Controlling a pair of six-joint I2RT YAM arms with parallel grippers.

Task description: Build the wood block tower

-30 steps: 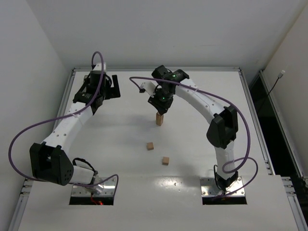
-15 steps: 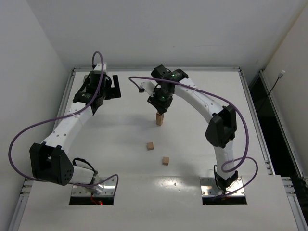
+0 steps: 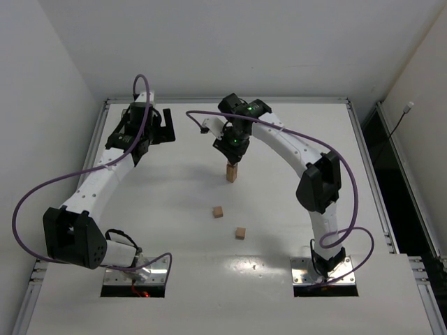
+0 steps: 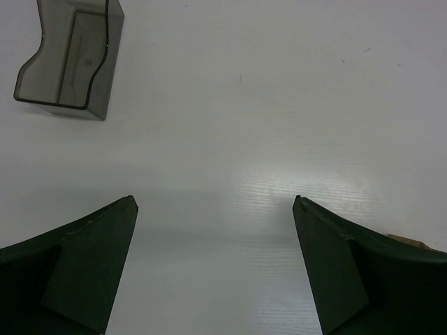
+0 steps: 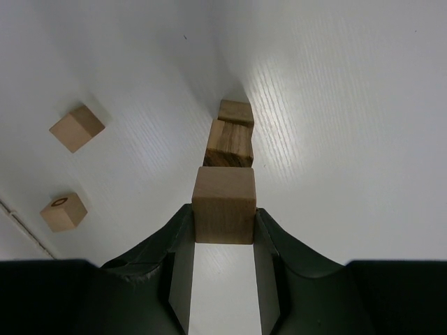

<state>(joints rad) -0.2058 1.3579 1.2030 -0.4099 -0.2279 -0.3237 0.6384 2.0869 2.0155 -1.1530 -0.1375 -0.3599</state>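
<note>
My right gripper (image 5: 223, 222) is shut on a tan wood block (image 5: 224, 204) and holds it just above the tower (image 5: 229, 136), a column two cubes high at mid table (image 3: 231, 173). In the top view the right gripper (image 3: 232, 155) hides the held block. Two loose wood blocks lie nearer the arm bases: one (image 3: 218, 211) and another (image 3: 241, 233); they also show in the right wrist view (image 5: 77, 128) (image 5: 63, 211). My left gripper (image 4: 215, 202) is open and empty over bare table at the far left (image 3: 165, 128).
A dark grey translucent plastic bin (image 4: 73, 59) stands on the table ahead of the left gripper. The white table (image 3: 293, 230) has raised edges and walls close on the left and right.
The right gripper with its block has shifted very slightly left over the tower. The left arm has not moved.
</note>
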